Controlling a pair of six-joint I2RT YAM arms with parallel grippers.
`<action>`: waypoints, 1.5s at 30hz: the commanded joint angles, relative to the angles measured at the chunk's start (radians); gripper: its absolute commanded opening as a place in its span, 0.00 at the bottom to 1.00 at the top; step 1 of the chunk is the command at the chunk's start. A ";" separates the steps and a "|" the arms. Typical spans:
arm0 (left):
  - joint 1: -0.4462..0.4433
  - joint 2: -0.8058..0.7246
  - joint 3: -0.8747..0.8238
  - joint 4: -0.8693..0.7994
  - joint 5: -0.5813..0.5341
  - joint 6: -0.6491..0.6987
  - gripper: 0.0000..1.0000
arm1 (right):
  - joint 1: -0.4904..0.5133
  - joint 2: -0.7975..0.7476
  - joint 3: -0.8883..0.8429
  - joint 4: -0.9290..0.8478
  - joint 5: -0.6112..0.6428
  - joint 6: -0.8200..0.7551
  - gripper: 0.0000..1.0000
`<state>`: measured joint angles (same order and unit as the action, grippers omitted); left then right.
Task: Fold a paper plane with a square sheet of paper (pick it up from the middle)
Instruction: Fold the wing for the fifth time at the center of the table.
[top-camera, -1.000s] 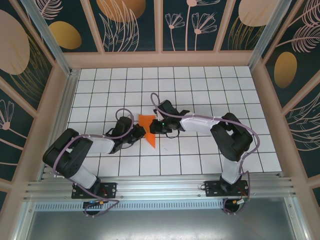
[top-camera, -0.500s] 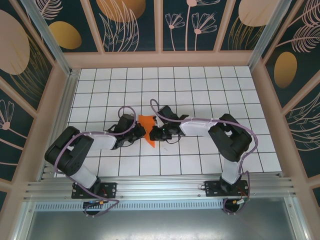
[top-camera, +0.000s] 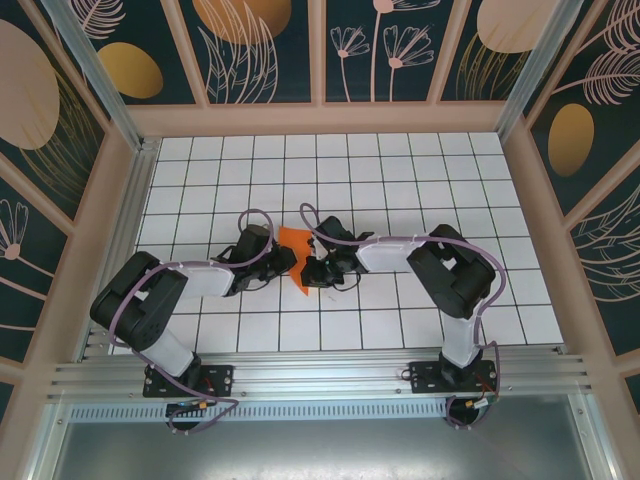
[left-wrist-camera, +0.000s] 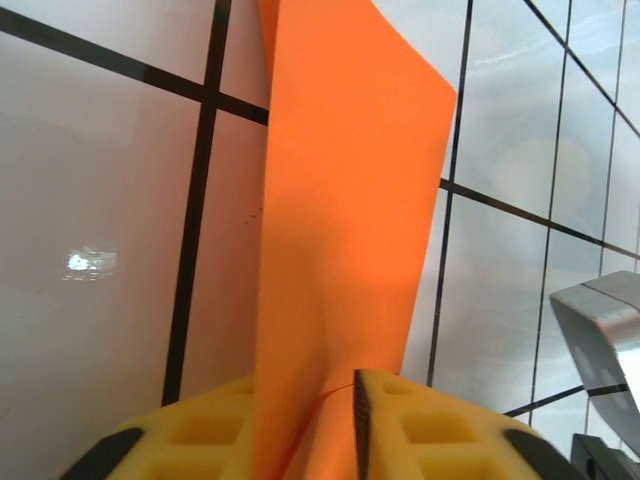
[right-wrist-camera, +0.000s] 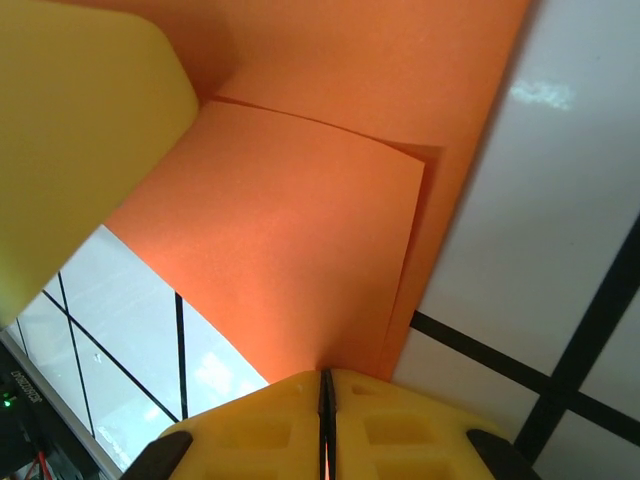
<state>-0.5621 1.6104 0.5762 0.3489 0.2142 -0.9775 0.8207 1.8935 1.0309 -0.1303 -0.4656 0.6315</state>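
The orange sheet of paper (top-camera: 294, 243) is a creased, layered shape standing up off the tiles between my two grippers, with a point toward the near side. My left gripper (top-camera: 283, 262) is at its left edge. In the left wrist view the paper (left-wrist-camera: 345, 200) rises out of the gap of this gripper (left-wrist-camera: 305, 385), whose jaws are slightly parted; it leans on the left finger (left-wrist-camera: 190, 430) and stands apart from the right pad (left-wrist-camera: 362, 420). My right gripper (top-camera: 308, 270) is shut on the paper's right side. In the right wrist view, folded layers (right-wrist-camera: 300, 250) fan out from its closed jaws (right-wrist-camera: 322, 375).
The white gridded table (top-camera: 400, 170) is walled by tan frame posts and patterned panels. A blurred yellow finger of the left gripper (right-wrist-camera: 80, 130) looms close in the right wrist view. A grey metal part of the right gripper (left-wrist-camera: 600, 320) shows in the left wrist view.
The right gripper has moved down beside the left one, the paper bunched upward between them. The left jaws, shut on the paper before, have parted. The right jaws, slightly open before, have closed.
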 joint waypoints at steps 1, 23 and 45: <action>-0.011 -0.028 0.014 0.050 0.037 -0.036 0.31 | 0.005 0.039 -0.018 -0.042 0.014 0.019 0.12; -0.058 0.048 0.186 -0.253 -0.206 0.106 0.05 | -0.043 -0.098 -0.037 0.121 -0.025 0.110 0.20; -0.071 0.152 0.380 -0.470 -0.299 0.278 0.05 | -0.121 -0.015 -0.022 0.227 -0.027 0.150 0.07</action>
<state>-0.6243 1.7432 0.9230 -0.0677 -0.0586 -0.7288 0.6949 1.8519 0.9798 0.0525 -0.4549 0.7689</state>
